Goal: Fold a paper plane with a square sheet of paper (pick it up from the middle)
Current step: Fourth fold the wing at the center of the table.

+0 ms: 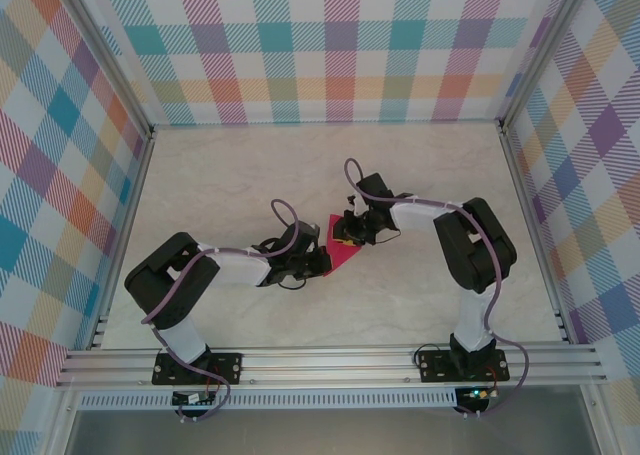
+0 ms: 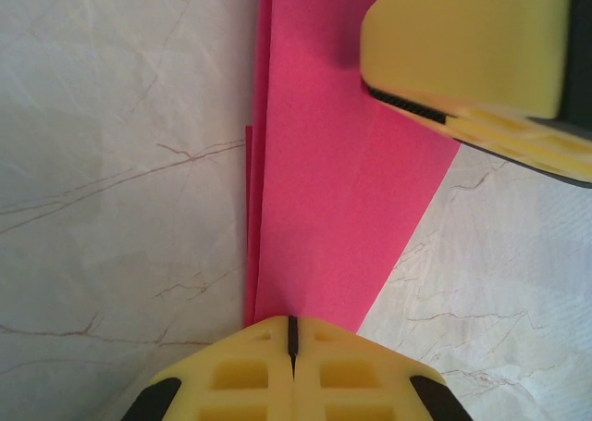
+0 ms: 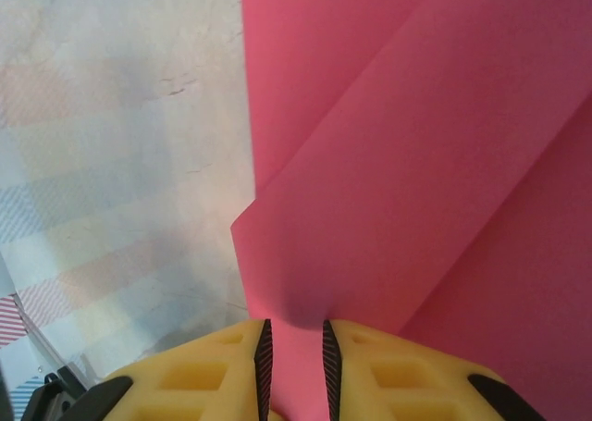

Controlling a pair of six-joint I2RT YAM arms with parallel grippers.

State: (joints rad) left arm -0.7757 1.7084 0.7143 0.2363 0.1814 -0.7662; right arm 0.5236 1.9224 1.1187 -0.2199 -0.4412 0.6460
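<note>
Closest to the lens, at the bottom of the left wrist view, the left end effector (image 2: 291, 342) has its yellow fingers pressed together to a thin seam. The narrow end of the square sheet of paper (image 2: 342, 190) meets them just there; whether it is pinched or merely pinned under the tips I cannot tell. That sheet lies on the marble worktop (image 2: 111, 208), centre of the top view, already folded to a tapering shape with stacked layers along its left edge in the left wrist view. At the bottom of the right wrist view the right end effector (image 3: 294, 338) stands slightly apart, a raised flap in the gap, not visibly clamped. I judge this a mid-fold step: one side anchors, the other works a flap. Next, the right jaws should close on that flap and lay it squarely over without dragging the sheet.
</note>
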